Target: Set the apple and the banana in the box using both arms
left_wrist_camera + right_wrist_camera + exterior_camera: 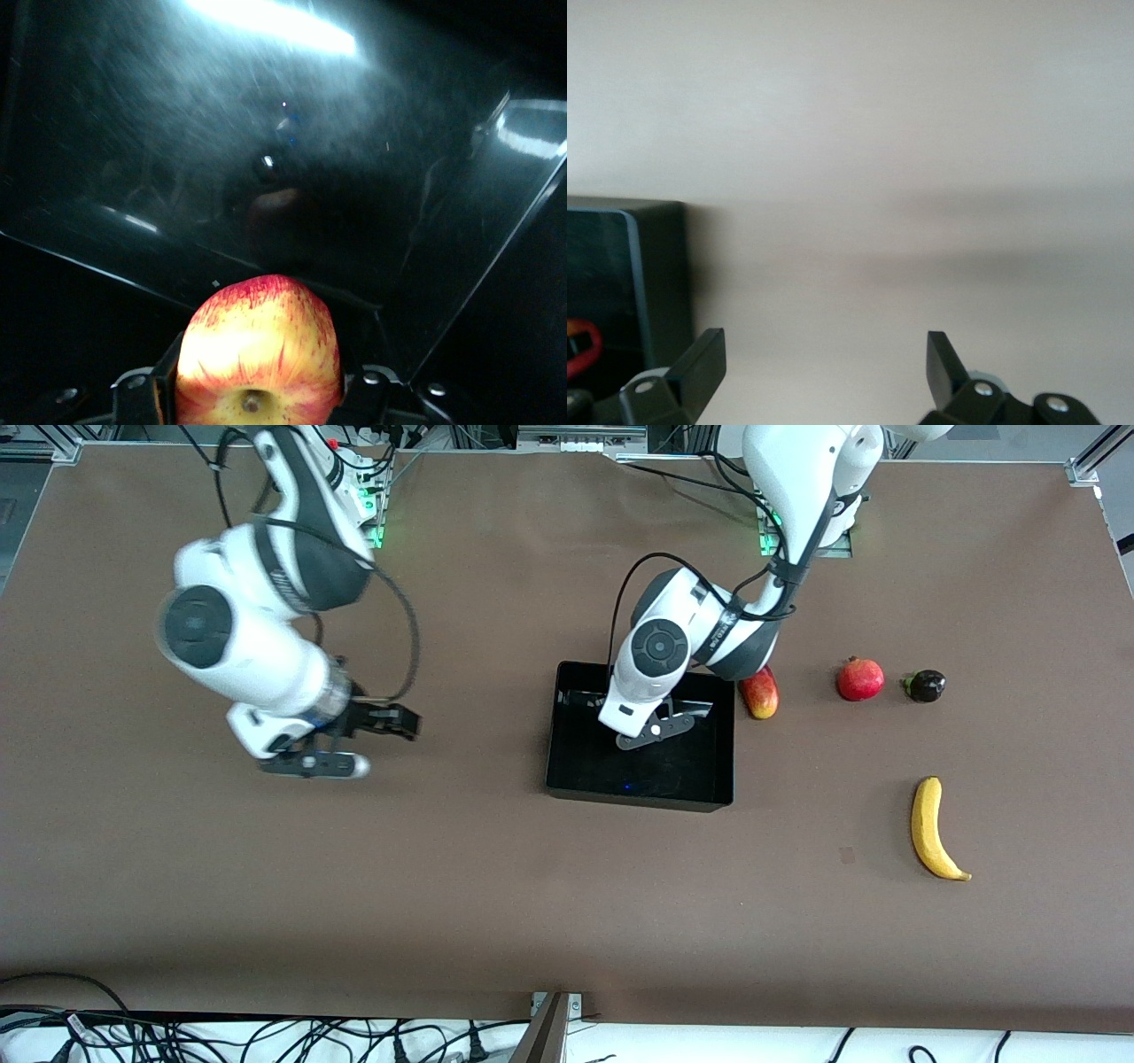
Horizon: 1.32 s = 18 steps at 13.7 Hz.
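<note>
My left gripper point(656, 731) reaches down into the black box point(620, 775). In the left wrist view it point(259, 390) is shut on the apple point(259, 350), red and yellow with its stem dimple showing, held just above the box's glossy floor point(266, 133). In the front view the arm hides the apple. The banana point(932, 828) lies on the table toward the left arm's end, nearer to the front camera than the box. My right gripper point(399, 722) is open and empty over bare table toward the right arm's end; in the right wrist view point(824, 354) a box corner point(620, 257) shows.
A red-yellow mango point(760, 693) lies against the box's wall at the left arm's end. A red pomegranate point(860, 678) and a small dark fruit point(925, 685) lie in a row past it. Brown table point(443, 886) surrounds everything.
</note>
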Tool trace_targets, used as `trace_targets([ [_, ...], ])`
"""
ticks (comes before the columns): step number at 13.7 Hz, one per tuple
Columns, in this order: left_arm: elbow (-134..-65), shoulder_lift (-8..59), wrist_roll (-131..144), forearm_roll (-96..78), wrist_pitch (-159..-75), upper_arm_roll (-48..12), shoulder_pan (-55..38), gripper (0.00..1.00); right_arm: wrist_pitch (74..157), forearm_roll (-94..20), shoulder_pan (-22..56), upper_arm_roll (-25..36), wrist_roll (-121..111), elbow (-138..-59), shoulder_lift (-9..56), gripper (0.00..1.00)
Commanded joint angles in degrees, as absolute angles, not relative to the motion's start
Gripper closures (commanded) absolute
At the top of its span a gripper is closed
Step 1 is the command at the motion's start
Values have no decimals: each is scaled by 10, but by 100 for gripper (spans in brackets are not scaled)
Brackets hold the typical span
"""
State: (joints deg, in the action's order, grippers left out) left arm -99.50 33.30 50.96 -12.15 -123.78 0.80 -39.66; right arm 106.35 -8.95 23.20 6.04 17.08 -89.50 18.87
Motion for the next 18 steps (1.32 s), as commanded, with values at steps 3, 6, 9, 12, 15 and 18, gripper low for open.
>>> trace_targets([
  [3,-1002,364,532,-134,-1280,2,-407,100,930,-95,236,160,17,-825,172,0],
  [6,-1002,381,533,-131,-1292,1,-409,100,902,-54,236,194,-22,-812,169,0],
  [9,-1001,395,532,-123,-1302,-1,-408,4,874,-48,236,249,-81,-795,154,0],
  [12,-993,369,530,-124,-1251,0,-400,0,812,-40,235,262,-102,-777,149,0],
  [15,-941,331,519,-124,-1130,14,-367,0,852,-34,151,162,-98,-795,118,0],
  [18,-908,288,447,-124,-1032,20,-301,0,910,1,65,70,-96,-895,56,0],
])
